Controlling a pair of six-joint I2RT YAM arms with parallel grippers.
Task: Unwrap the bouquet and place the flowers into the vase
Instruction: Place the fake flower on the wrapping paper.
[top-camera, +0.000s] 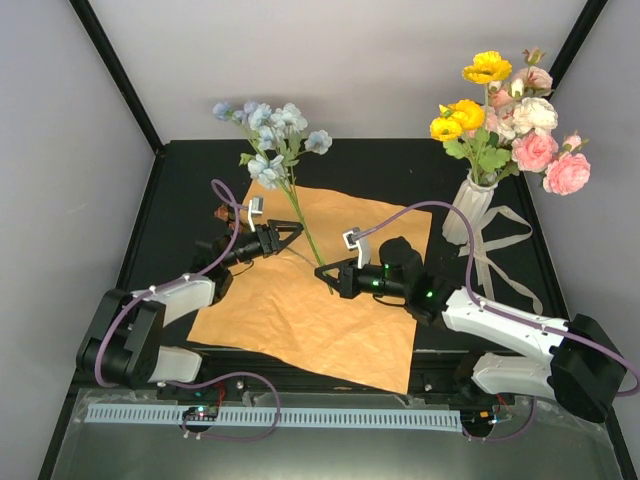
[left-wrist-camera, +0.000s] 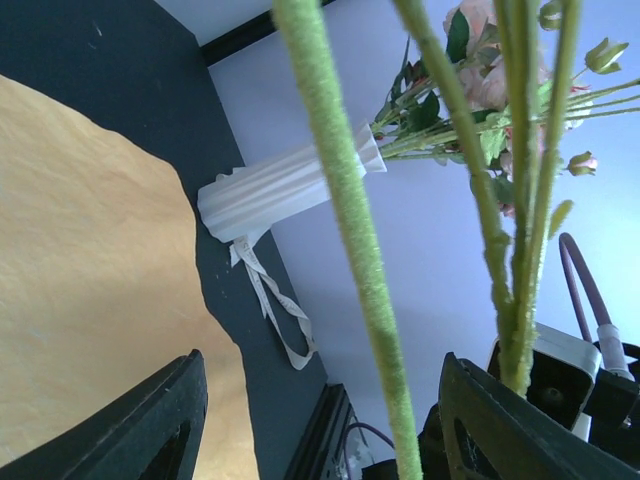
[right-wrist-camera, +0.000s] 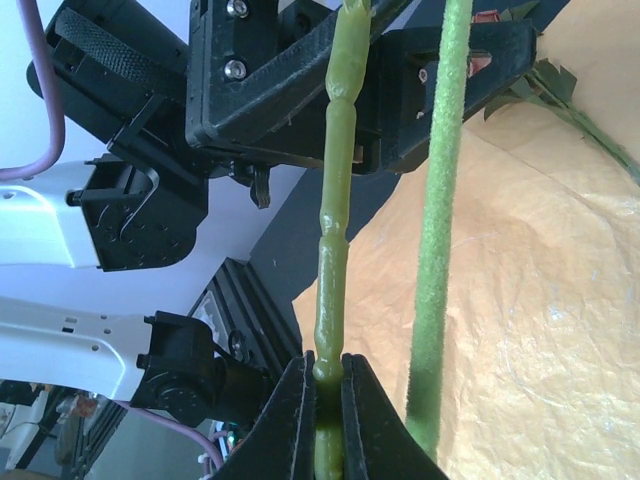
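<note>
Over the orange paper sheet, the right claw pinches the pale-blue flowers' green stem for the ribbed white vase, the left claw spread around it.

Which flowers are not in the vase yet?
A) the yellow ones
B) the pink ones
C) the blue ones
C: the blue flowers are over by the orange paper, far from the vase, which holds the yellow and pink flowers.
</note>
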